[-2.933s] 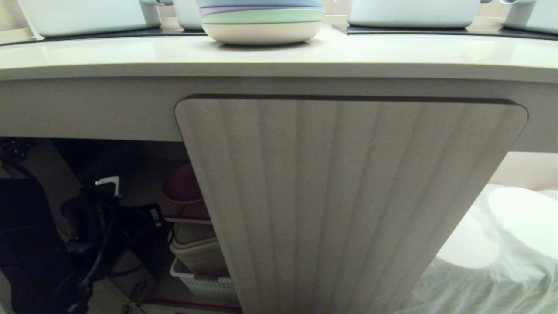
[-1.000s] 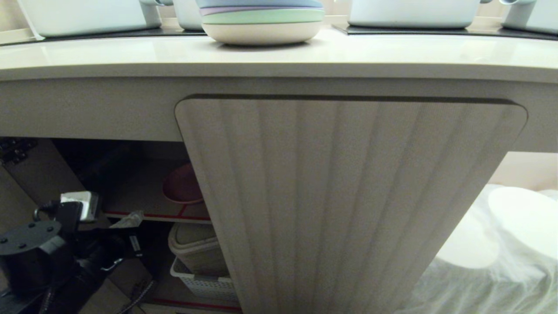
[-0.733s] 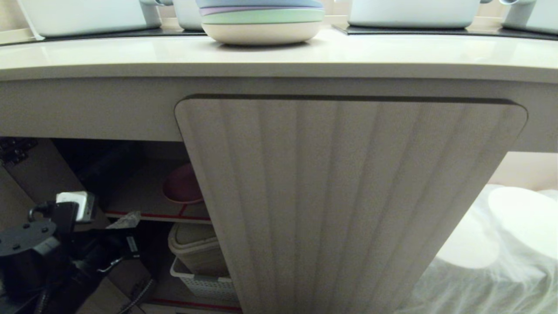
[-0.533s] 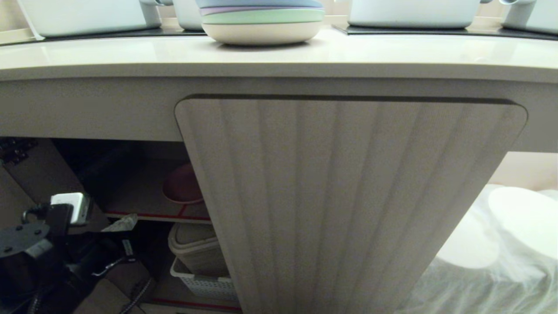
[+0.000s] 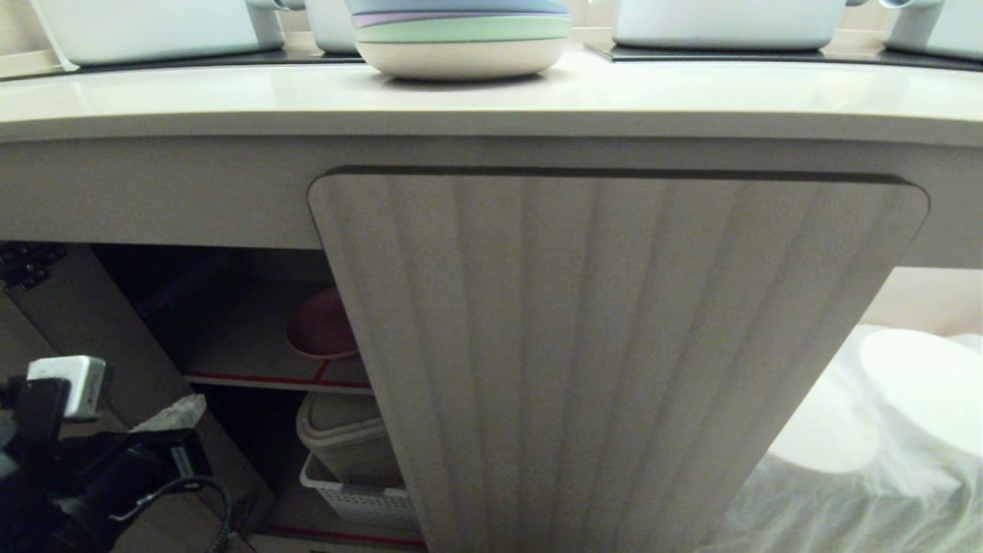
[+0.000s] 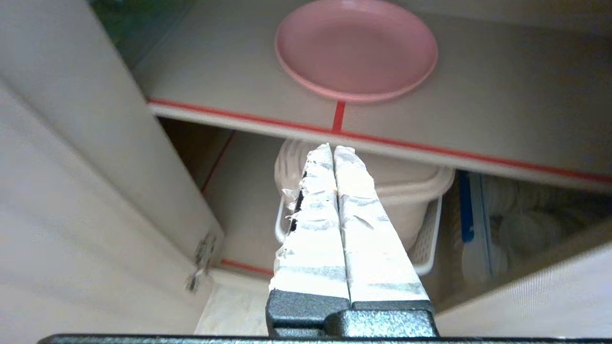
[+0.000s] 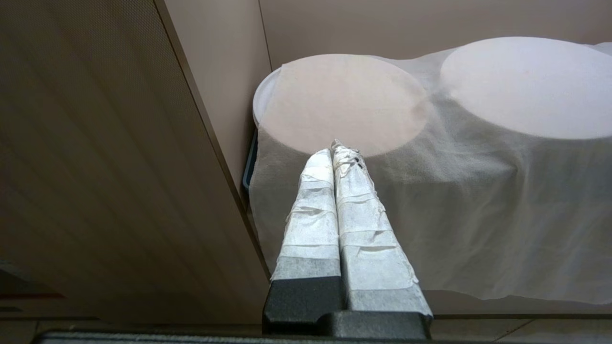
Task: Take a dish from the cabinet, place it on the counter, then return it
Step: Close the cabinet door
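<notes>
Dish (image 6: 356, 48) is seen lying flat on the red-edged shelf (image 6: 229, 114) inside the cabinet (image 5: 614, 346), in the upper middle of the left wrist view; in the head view only its edge peeks out at centre left, beside the fluted door. Left pincer (image 6: 332, 148) is held clenched and empty, well short of the shelf and aimed toward the plate, with the beige bin (image 6: 411, 191) lying below. Right pincer (image 7: 337, 150) is parked, clenched, over white draped cloth (image 7: 478, 200). Nothing is set on the table (image 5: 230, 92) beside the stacked plates (image 5: 461, 38) yet. For a clean pickup, the fingers should be spread before the rim is reached, and the near edge approached low and level so one finger can be slipped beneath.
</notes>
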You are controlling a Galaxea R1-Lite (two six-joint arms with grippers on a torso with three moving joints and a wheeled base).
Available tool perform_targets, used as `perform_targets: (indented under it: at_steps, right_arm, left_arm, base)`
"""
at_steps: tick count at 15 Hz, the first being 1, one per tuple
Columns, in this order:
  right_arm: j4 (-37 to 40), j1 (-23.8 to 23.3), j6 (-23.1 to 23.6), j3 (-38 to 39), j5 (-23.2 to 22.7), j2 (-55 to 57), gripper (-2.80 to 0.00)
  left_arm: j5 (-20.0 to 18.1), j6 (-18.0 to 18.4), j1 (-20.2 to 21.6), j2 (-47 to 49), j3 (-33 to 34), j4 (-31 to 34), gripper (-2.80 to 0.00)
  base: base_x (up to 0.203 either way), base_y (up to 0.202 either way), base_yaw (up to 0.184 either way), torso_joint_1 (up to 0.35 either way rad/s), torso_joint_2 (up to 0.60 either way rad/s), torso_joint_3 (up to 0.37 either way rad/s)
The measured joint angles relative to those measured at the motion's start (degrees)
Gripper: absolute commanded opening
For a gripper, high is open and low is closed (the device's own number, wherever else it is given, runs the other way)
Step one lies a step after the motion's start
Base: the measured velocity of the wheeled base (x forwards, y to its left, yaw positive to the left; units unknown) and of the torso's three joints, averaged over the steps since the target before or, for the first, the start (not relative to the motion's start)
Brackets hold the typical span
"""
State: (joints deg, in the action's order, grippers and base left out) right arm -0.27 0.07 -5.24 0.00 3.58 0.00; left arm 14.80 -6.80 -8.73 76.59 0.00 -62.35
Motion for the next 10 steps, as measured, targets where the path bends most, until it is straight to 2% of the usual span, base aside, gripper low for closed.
perform_targets:
  at_steps: [3,7,10]
  right_arm:
    - [0.00,0.00,-0.01,0.00,-0.01,0.00,-2.80]
    - [0.02,0.00,0.00,0.00,0.00,0.00,-2.80]
    - [-0.01,0.00,-0.01,0.00,-0.01,0.00,-2.80]
  left_arm:
    - [-1.80,0.08,2.18,-7.41,0.00,7.55,-2.80]
    - [-7.83,1.68,7.65,-17.95,0.00,19.55,-2.80]
    - [-9.03,2.49,9.64,-24.49,0.00,26.21,-2.80]
  base:
    - [0.000,0.000,0.000,0.000,0.00,0.000]
    - [0.000,0.000,0.000,0.000,0.00,0.000]
    - [0.000,0.000,0.000,0.000,0.00,0.000]
